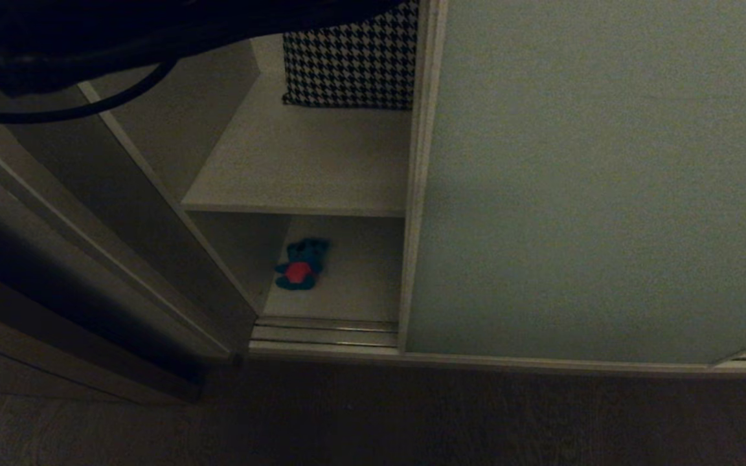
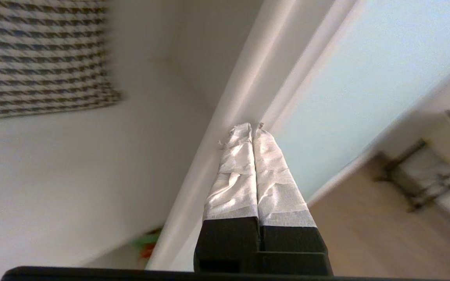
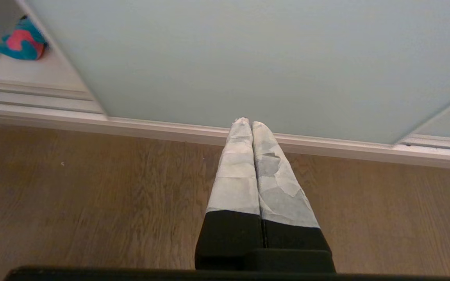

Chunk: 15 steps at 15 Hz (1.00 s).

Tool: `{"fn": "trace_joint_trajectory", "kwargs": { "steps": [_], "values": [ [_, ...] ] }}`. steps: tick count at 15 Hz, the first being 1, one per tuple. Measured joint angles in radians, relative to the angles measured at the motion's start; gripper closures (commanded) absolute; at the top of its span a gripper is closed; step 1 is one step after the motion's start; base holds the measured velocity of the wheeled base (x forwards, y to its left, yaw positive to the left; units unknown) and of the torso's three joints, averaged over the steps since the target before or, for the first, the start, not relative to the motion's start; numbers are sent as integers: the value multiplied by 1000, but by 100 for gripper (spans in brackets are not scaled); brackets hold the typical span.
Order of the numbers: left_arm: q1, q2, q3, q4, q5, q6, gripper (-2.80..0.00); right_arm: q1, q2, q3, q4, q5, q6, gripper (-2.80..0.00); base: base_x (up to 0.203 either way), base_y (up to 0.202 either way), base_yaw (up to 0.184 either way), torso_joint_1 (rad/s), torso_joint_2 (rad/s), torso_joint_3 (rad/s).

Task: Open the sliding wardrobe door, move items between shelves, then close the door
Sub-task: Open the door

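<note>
Head view: the sliding door [image 1: 593, 181] covers the right side, leaving the left bay open. A teal bear [image 1: 300, 264] lies on the lower shelf [image 1: 353, 285]; a checked cushion [image 1: 353, 58] sits on the upper shelf [image 1: 308, 168].

Left wrist view: the left gripper [image 2: 251, 125], fingers pressed together and empty, points at the door's frame edge [image 2: 244, 93].

Right wrist view: the right gripper [image 3: 247, 122], fingers pressed together, hangs over the wood floor [image 3: 92, 195].

dim room, brown wood-grain floor [image 3: 92, 203], houndstooth cushion [image 1: 350, 61]
</note>
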Motion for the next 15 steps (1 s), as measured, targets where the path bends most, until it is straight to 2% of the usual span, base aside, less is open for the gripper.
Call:
{"fn": "trace_joint_trajectory", "kwargs": {
  "steps": [2,4,6,9,12,15],
  "values": [
    [-13,6,0,1,16,0,0,0,0,0,0,0,0,0,0,0,0,0,0,0],
    [17,4,-8,17,45,8,0,0,0,0,0,0,0,0,0,0,0,0,0,0],
    [107,-10,-13,54,78,43,0,0,0,0,0,0,0,0,0,0,0,0,0,0],
    [275,-81,13,97,166,104,0,0,0,0,0,0,0,0,0,0,0,0,0,0],
    [426,-212,201,123,171,109,0,0,0,0,0,0,0,0,0,0,0,0,0,0],
    [552,-447,527,169,128,107,0,0,0,0,0,0,0,0,0,0,0,0,0,0]
  ]
}}
